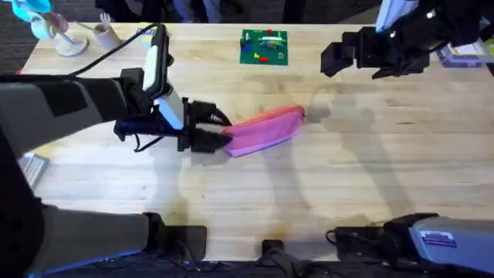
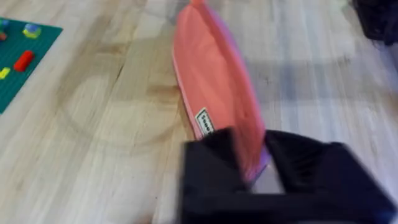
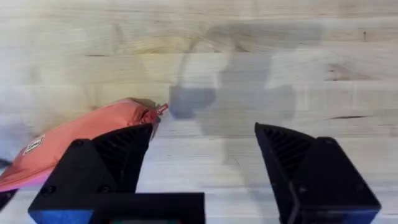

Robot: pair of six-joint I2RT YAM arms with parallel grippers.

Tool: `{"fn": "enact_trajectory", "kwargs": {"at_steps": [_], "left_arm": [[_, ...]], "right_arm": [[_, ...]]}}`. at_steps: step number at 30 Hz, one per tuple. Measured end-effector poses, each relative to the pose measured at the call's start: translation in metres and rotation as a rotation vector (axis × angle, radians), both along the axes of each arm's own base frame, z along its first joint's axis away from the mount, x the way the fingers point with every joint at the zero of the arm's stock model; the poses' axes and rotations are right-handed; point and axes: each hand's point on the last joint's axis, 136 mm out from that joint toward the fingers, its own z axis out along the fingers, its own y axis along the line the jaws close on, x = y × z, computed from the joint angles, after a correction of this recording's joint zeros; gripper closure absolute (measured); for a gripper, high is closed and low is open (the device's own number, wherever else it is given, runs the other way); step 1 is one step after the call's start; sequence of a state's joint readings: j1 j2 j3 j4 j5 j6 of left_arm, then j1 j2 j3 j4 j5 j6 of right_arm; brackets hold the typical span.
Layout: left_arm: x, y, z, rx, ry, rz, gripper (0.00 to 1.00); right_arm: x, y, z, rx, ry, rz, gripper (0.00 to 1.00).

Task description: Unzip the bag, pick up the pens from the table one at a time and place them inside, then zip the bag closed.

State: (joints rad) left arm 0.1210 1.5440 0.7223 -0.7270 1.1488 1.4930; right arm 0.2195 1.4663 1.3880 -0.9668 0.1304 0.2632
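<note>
The pink bag lies at a slant in the middle of the table. My left gripper is at its left end. In the left wrist view the black fingers are partly open and opening around that end of the bag, with the fabric between them. My right gripper hovers above the table to the far right of the bag, apart from it. Its jaws stand open with nothing between them. The right wrist view shows the bag's other end and its zipper pull. The pens are out of view.
A green baseplate with small bricks lies at the table's far edge behind the bag, also seen as the baseplate. A white dish and a cup stand at the far left corner. Boxes sit at the far right.
</note>
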Motion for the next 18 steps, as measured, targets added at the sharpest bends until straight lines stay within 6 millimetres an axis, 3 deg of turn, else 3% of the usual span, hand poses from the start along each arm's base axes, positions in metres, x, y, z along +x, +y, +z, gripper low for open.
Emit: {"fn": "enact_trajectory", "kwargs": {"at_steps": [4,5,18], "left_arm": [[-0.0002,-0.0003,0.0012,-0.008,0.004,0.002,0.059],[-0.0001,-0.0003,0.0013,-0.009,0.004,0.002,0.021],[-0.0044,-0.0008,0.0055,-0.011,0.018,0.002,0.006]], "right_arm": [[-0.0005,0.0018,-0.0002,0.007,0.003,0.011,0.004],[-0.0006,0.0022,-0.0002,0.009,0.003,0.012,0.004],[-0.0095,0.0014,0.0066,-0.024,0.002,0.095,0.004]]}}
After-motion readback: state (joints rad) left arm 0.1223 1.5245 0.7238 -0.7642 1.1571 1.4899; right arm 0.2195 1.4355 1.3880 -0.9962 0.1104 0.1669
